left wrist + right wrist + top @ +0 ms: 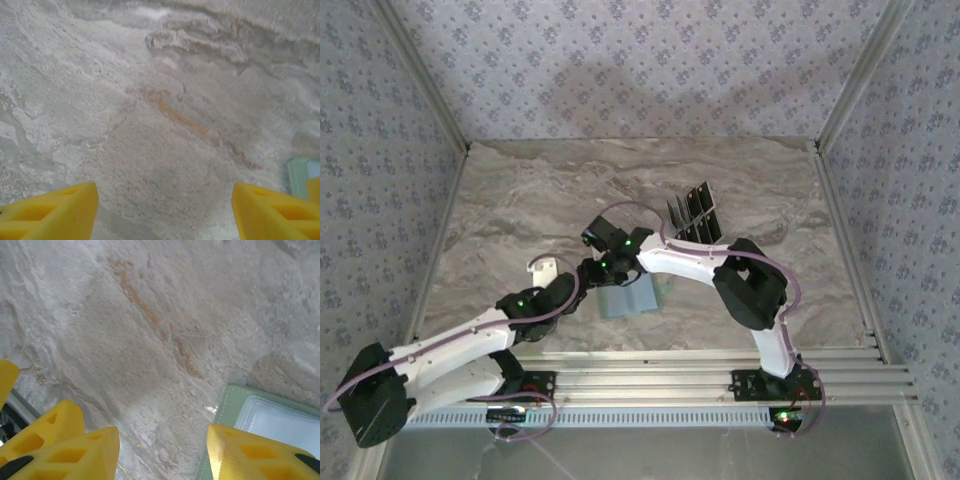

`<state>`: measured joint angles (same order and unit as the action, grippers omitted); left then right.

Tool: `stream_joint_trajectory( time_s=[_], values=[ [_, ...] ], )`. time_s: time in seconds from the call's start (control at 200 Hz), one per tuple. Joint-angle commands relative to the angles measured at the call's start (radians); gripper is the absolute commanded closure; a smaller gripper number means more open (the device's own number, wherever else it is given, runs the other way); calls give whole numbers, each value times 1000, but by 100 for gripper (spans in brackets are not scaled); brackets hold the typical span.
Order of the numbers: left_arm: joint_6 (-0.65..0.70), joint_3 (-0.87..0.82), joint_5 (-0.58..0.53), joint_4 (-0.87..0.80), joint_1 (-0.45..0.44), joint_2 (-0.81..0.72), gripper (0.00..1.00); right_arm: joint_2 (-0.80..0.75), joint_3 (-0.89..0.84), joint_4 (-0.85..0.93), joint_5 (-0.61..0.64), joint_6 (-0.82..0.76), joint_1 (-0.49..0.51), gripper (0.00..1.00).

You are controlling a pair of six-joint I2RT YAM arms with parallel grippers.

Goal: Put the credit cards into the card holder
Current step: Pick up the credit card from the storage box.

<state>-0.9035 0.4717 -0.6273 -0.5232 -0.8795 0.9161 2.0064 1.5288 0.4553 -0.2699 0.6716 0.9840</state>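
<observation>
Green card holder [231, 407] lies just beside right pincer [162, 445], perhaps touching.

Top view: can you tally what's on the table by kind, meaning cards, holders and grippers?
Credit cards: about 4, fanned and overlapping, exact count unclear
Card holder: 1
Grippers: 2, left gripper and right gripper
Total: about 7

The table [520, 200] is matt, veined, marble-look. The card holder [226, 407] looks soft, with a shiny clear window [280, 422]. The left gripper [165, 212] has matt yellow plastic fingers [272, 212]. The far credit cards [692, 212] are glossy black.
</observation>
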Motion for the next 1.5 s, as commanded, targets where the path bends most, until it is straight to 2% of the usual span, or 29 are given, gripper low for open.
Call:
stream_joint_trajectory(
  time_s=[0.0, 0.11, 0.18, 0.275, 0.375, 0.505, 0.685, 1.104, 1.494],
  values=[
    [15, 17, 117, 115, -30, -2, 28, -82, 61, -92, -37, -24, -3, 48],
    [22, 29, 126, 124, -30, 25, 27, -166, 1, -50, -7, -34, -54, 48],
    [31, 45, 129, 127, -30, 52, 25, -217, -47, 8, 30, -92, -96, 48],
    [47, 76, 133, 125, -28, 96, 21, -275, -97, 104, 140, -150, -159, 48],
    [52, 99, 147, 135, -17, 141, 14, -294, -114, 229, 248, -224, -218, 48],
    [55, 117, 189, 164, 18, 190, 3, -282, -119, 282, 350, -292, -275, 48],
    [81, 164, 215, 158, 51, 259, 0, -213, -50, 305, 424, -338, -311, 51],
    [99, 209, 232, 181, 68, 337, 0, 74, 232, 350, 668, -410, -334, 61],
    [118, 212, 247, 183, 93, 345, 0, 242, 414, 410, 723, -435, -360, 63]
  ],
)
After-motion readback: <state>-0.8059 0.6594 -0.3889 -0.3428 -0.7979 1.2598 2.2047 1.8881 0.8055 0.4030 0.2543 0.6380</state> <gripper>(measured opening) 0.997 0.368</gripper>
